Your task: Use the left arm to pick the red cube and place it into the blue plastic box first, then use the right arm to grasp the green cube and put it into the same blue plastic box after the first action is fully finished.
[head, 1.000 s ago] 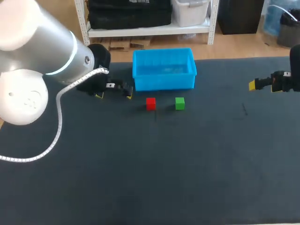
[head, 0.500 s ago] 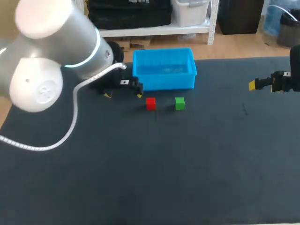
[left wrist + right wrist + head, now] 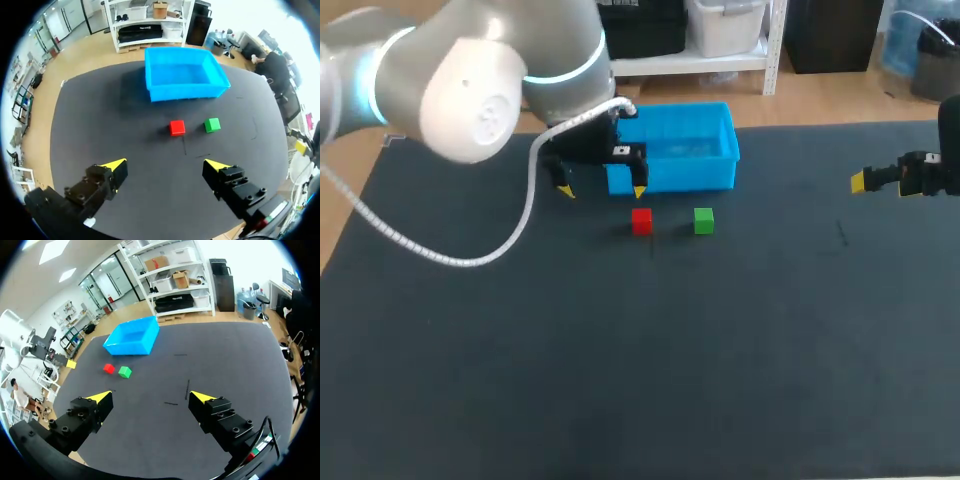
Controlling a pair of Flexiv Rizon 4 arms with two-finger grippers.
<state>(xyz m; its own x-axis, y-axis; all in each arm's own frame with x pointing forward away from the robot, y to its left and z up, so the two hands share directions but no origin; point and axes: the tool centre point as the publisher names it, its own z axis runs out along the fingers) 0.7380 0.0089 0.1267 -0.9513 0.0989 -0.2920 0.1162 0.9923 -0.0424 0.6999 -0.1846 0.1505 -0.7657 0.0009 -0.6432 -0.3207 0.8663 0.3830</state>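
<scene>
Head view: our left gripper released, upper centre near red cube, poised for grasp; right gripper released at right edge, awaiting turn.

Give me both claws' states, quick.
Left claw: open, holding nothing.
Right claw: open, holding nothing.
</scene>
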